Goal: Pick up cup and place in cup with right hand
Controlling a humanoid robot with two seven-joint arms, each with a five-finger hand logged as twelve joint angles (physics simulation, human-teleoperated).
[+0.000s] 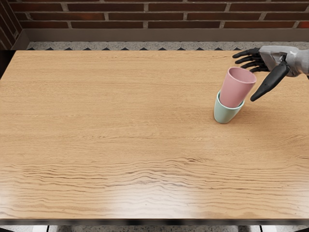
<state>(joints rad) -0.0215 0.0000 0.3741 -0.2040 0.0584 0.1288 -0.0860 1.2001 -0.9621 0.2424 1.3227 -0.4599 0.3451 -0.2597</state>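
Note:
In the head view the right hand [251, 79] reaches in from the right edge, its black fingers spread and holding nothing. Its thumb points down just right of the pink cup [235, 89], with the other fingers behind the cup's rim. The pink cup's lower end is inside the mint-green cup [225, 114], and its upper part sticks out above the green rim. The green cup rests on the table, at the right side.
The wooden table [120, 121] fills most of the view. Behind its back edge are a speckled floor strip [145, 45] and a brick wall [125, 16]. The left arm is not visible.

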